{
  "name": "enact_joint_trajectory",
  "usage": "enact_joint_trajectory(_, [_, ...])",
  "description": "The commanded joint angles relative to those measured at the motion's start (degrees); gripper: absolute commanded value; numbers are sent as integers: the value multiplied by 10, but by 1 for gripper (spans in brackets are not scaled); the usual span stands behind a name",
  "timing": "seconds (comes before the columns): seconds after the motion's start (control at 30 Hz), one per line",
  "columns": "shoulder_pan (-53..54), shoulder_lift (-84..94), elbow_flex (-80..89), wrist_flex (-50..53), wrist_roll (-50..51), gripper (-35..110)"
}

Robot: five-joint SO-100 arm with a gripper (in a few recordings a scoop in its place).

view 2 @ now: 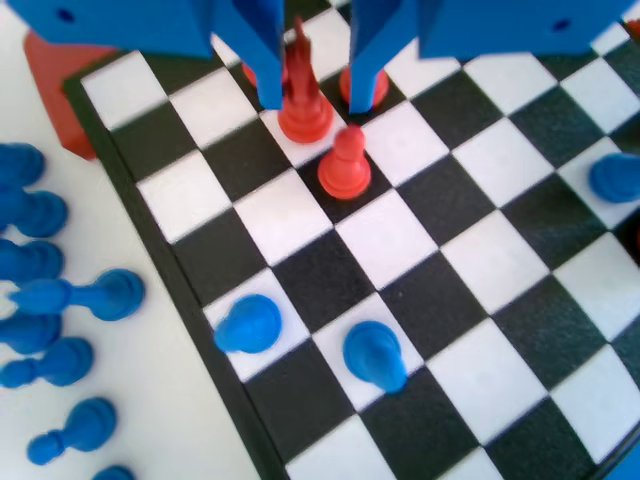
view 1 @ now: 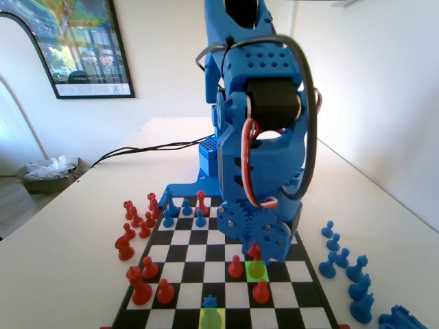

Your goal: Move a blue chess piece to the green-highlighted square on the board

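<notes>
One bright green-tinted square (view 1: 258,270), one pale yellow-tinted square (view 1: 211,319), one spiky-topped blue plastic piece (view 1: 210,301); perhaps eight loose blue plastic pieces (view 1: 329,264) at the fixed view's right.

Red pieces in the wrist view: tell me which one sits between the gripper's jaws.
The tall pointed red piece, standing on a white square between the open jaws of the gripper. The round-headed red pawn stands nearer the camera, outside the jaws.

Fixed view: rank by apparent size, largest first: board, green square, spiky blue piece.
1. board, by far the largest.
2 and 3. green square and spiky blue piece look about alike. The piece is nearer the camera, so I won't rank them.
</notes>
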Motion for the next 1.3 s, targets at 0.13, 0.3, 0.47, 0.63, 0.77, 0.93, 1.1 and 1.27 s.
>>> enact_joint_trajectory(0.13, [-5,22,-19,0,-8,8])
enact_joint_trajectory(0.3, [-6,22,-16,-8,-15,2])
enact_joint_trajectory(0.47, [-5,22,-20,-11,-15,1])
enact_joint_trajectory(0.63, [-3,32,-28,-2,-15,1])
enact_joint_trajectory(0.77, [-4,67,-32,19,-11,1])
enact_joint_trajectory(0.93, [-5,149,-31,56,-5,1])
enact_joint_trajectory(1.1, [7,229,-21,90,-3,1])
enact_joint_trajectory(1.27, [58,326,27,119,-26,1])
